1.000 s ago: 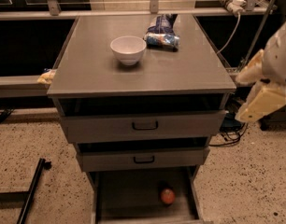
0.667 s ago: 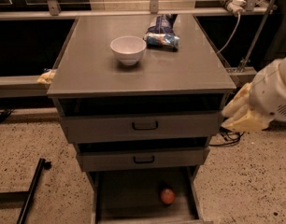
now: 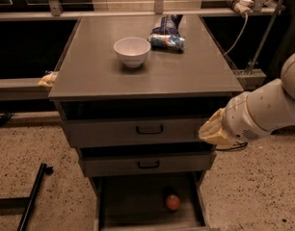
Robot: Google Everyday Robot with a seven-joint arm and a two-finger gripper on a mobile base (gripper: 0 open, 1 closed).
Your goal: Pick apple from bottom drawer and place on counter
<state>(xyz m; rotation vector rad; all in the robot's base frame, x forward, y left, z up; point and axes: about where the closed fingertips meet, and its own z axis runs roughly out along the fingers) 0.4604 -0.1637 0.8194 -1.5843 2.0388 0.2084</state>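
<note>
The apple [image 3: 173, 202] is small and red-orange and lies on the floor of the open bottom drawer [image 3: 133, 208], right of its middle. Above it are two shallower grey drawers with black handles. The counter [image 3: 104, 73] is the grey cabinet top. My gripper [image 3: 214, 130] comes in from the right on a white arm and is level with the top drawer's right end, well above the apple and to its right. Only its yellowish end shows.
A white bowl [image 3: 132, 51] stands on the counter left of middle. A blue snack bag [image 3: 167, 40] lies behind it to the right. A black bar [image 3: 32, 196] lies on the speckled floor at the left. A yellow cloth [image 3: 47, 80] sits on the left ledge.
My arm has moved down and to the left, from beside the counter's right edge to the right end of the top drawer front. The apple has not moved.
</note>
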